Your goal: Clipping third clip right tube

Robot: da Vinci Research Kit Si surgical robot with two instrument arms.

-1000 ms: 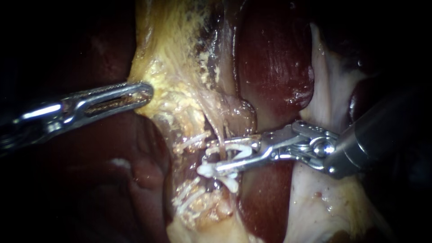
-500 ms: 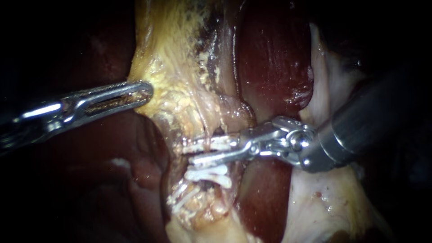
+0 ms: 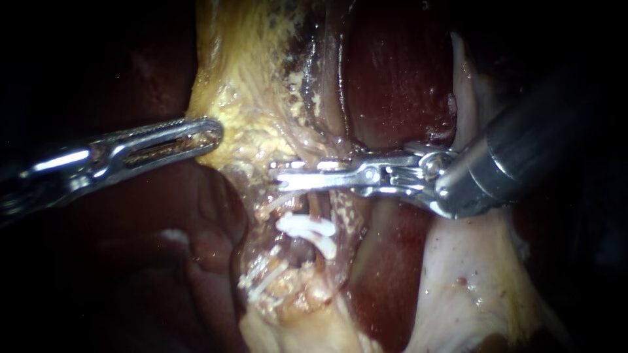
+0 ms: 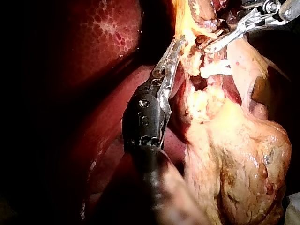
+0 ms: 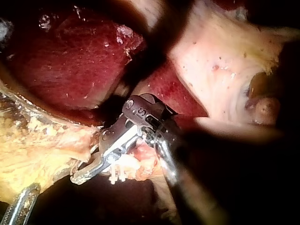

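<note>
Closure of a clip on the tube, shown from the endoscope and both wrist cameras. Right instrument lies level across the tube, which runs down the middle of the field along the edge of the yellow fat, just beside the dark red liver. Its jaws are drawn narrow and appear to squeeze a white new clip from both sides; the tube itself is hidden where they cross it. Two seated clips sit on the same tube just below the jaws, close together. Left instrument has its jaws closed on the outer edge of the fat, holding it out to the side, well apart from the clips. Step in hand, as judged: the squeeze that locks the third clip. The next move calls for a full, steady closure, then a release and a straight withdrawal along the shaft, with no pull on a tube that already looks stretched. Against the frame half a second ago, the right jaws stand higher against the fat and narrower. The seated clips and the tube are drawn upward with them, though less far, and the left instrument is unchanged.
</note>
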